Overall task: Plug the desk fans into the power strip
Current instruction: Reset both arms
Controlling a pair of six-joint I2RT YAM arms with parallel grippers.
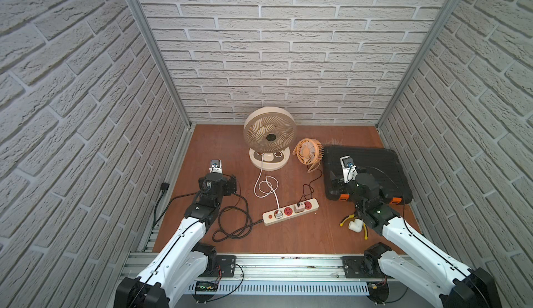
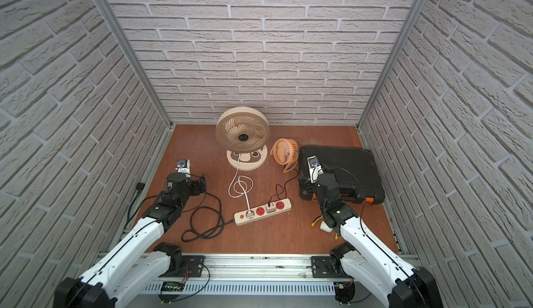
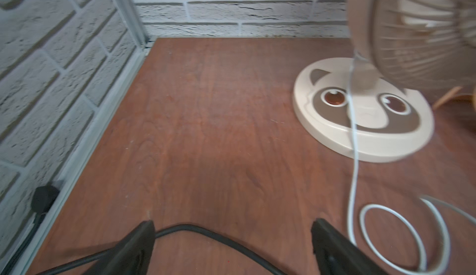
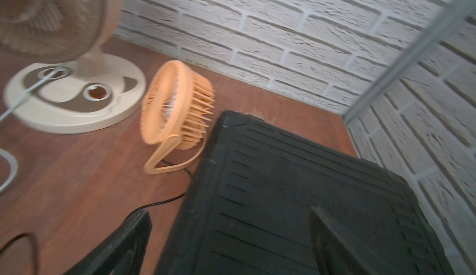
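Both hands hung spread and empty, left hand and right hand; power strip lay mid-bench, two plugs seated; black case closed near the right edge.

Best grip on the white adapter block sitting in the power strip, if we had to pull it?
Grip the white adapter block across its two long flat sides, coming straight down from above. It stands proud of the cream-beige power strip; keep the claw off the thin white cable leaving its far side.
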